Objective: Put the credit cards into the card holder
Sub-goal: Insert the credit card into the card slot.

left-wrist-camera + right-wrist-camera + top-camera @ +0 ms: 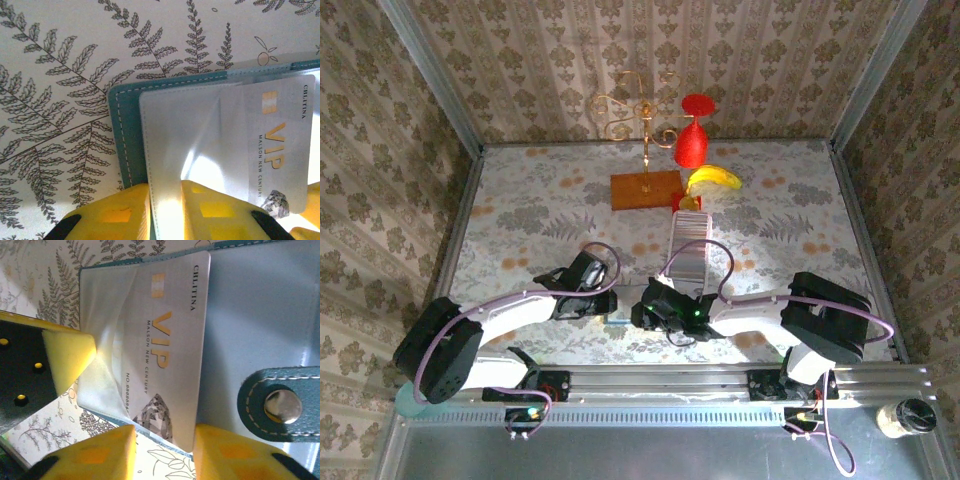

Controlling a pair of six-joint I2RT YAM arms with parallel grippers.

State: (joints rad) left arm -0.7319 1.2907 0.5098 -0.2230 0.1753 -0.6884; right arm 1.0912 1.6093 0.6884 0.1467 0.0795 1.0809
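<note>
Lying open on the fern-printed table (55, 90), the card holder (126, 145) shows its teal stitched cover around a pale, glossy inner pocket. The left gripper (165, 192) meets the holder at one edge. Its yellow fingers (117, 217) stand close together with the pocket's edge between them, clamped on that flap.

A silver VIP card (170, 350) lies on the holder's pale inside, partly under the clear pocket, with one end reaching the holder's edge. The right gripper (165, 437) straddles that end. Its fingers (235, 455) stand apart, one at each long edge of the card, and whether they press on it cannot be told. The holder's snap tab (280, 402), with its metal stud, lies flat on the interior just beside the card.

Seen from above, the holder sits between the two grippers. A white, ribbed rack stands beyond the holder, near it. The orange-brown wooden block (646, 188) sits farther beyond the holder, well apart from it.
</note>
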